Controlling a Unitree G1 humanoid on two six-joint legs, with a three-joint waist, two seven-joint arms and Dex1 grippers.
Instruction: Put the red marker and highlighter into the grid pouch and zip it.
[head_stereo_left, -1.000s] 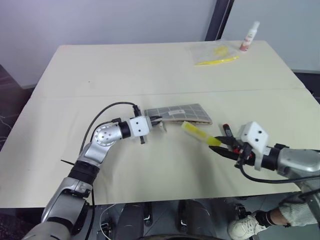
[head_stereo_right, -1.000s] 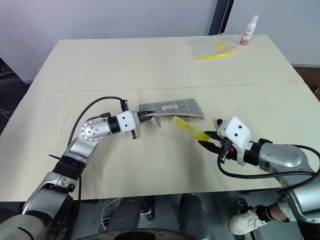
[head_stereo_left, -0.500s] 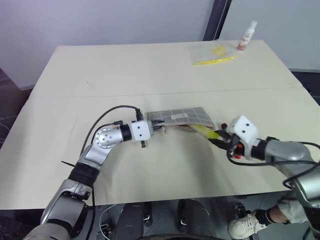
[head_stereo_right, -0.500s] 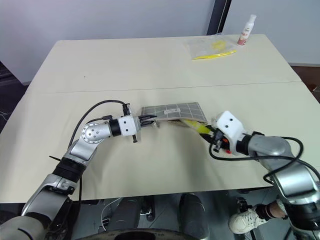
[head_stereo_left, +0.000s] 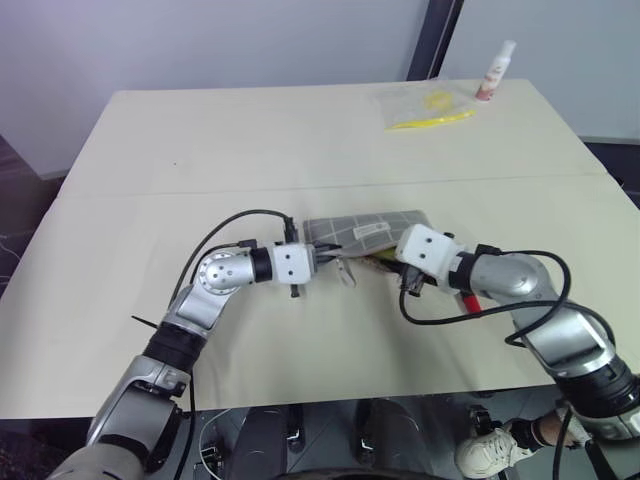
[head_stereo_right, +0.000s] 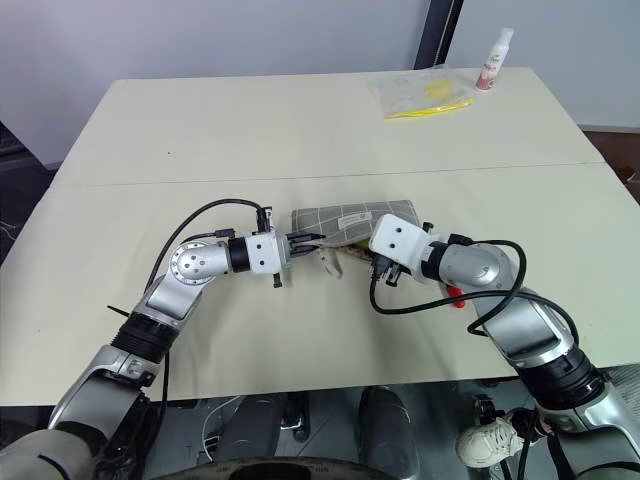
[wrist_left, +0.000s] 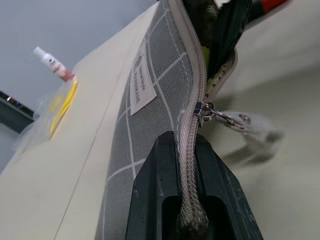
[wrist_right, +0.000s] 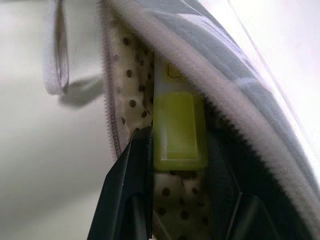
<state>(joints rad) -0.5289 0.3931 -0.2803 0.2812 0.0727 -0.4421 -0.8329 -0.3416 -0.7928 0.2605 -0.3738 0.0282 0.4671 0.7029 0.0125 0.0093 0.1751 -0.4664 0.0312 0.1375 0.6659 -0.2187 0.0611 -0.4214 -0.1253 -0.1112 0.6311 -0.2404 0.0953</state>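
The grid pouch (head_stereo_left: 375, 228) lies mid-table, grey with white lines, its mouth open along the near edge. My left gripper (wrist_left: 185, 150) is shut on the zipper tape at the pouch's left end, holding that edge up. My right gripper (wrist_right: 182, 142) reaches into the mouth from the right. The yellow highlighter (wrist_right: 179, 130) sits between its fingers, against the dotted lining inside the pouch. The red marker (head_stereo_left: 466, 298) lies on the table behind my right forearm, partly hidden.
The zip's pull strap (head_stereo_left: 345, 272) hangs loose near the pouch's front. A clear plastic bag (head_stereo_left: 425, 105) with a yellow stick and a small spray bottle (head_stereo_left: 497, 70) sit at the far right corner. The cream table (head_stereo_left: 250, 140) stretches wide around the pouch.
My right gripper has swung left from the table's right side and carried the highlighter into the pouch's mouth. The left gripper has kept its hold on the pouch.
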